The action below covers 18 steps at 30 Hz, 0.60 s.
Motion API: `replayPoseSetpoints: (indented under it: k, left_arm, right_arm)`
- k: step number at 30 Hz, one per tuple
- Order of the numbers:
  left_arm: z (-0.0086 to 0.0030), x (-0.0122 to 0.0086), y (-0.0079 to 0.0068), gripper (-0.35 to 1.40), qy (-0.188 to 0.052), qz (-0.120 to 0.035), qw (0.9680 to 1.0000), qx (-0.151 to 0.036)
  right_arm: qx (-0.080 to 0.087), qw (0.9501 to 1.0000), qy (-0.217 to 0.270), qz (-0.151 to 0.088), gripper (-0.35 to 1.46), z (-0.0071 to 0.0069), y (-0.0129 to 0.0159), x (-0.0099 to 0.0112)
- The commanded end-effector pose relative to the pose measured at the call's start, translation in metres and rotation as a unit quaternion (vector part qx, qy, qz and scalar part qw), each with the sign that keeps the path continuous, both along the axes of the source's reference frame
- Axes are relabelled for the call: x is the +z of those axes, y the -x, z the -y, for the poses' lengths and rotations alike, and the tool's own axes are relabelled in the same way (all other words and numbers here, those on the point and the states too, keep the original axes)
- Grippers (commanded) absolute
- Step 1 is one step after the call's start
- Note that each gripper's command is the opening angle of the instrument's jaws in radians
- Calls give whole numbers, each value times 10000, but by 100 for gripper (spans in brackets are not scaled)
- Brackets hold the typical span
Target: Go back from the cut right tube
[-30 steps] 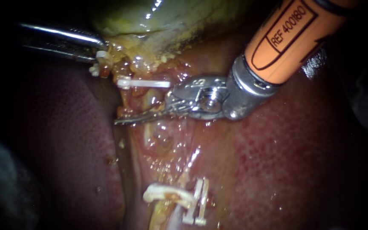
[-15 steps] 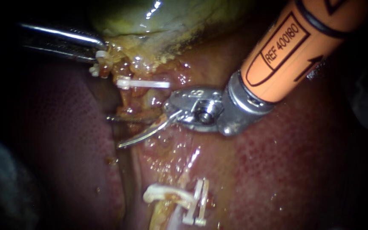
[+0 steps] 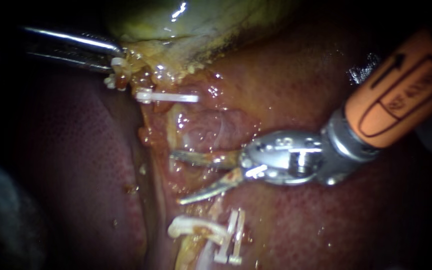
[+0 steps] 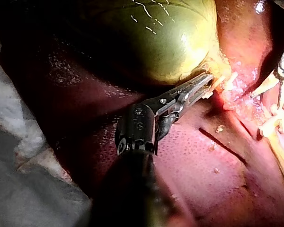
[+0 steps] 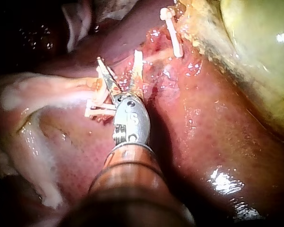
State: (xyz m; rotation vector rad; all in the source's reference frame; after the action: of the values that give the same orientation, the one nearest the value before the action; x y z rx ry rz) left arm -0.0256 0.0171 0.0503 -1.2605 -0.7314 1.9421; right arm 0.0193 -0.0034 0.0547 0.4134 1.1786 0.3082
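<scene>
My right instrument [image 3: 176, 178], on an orange shaft, lies over the liver [image 3: 336, 225] with its two thin curved blades open and nothing between them. It sits below a white clip [image 3: 166, 96] and above a pale tube stump [image 3: 191, 226] that bears two white clips [image 3: 232, 240]. The right wrist view shows the same open blades [image 5: 119, 56] just past the paired clips [image 5: 95, 109], with the single clip [image 5: 173, 33] further ahead. My left instrument [image 3: 112, 59] is shut on tissue at the gallbladder's [image 3: 191, 20] neck, as the left wrist view [image 4: 204, 84] also shows.
Raw, wet yellow-red tissue [image 3: 201, 130] lies between the upper clip and the lower stump. A dark liver lobe [image 3: 76, 165] fills the left side. In the left wrist view, pale cloth [image 4: 28, 179] borders the liver beside the shaft.
My right instrument has drawn back down and to the right, away from the upper clip. Its blades, shut a second ago, now stand open. The left instrument has not moved.
</scene>
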Motion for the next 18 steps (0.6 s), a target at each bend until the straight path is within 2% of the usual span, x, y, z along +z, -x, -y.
replayPoseSetpoints:
  k: [1,3,6,15,18]
  left_arm:
    - [0,1,0,-35,-1,0,10000,0]
    - [-1,3,-1,-35,3,0,10000,1]
    - [-1,5,-2,-35,6,1,10000,4]
    - [-1,6,-2,-35,7,1,10000,4]
    - [-1,7,-2,-35,9,0,10000,4]
  right_arm:
    - [-121,9997,145,178,145,0,5,0]
    - [-271,9973,429,530,145,-1,17,-1]
    - [-326,9933,679,881,145,-1,36,-2]
    - [-142,9867,984,1288,145,-13,94,-11]
    - [-88,9856,978,1375,145,-18,104,-14]
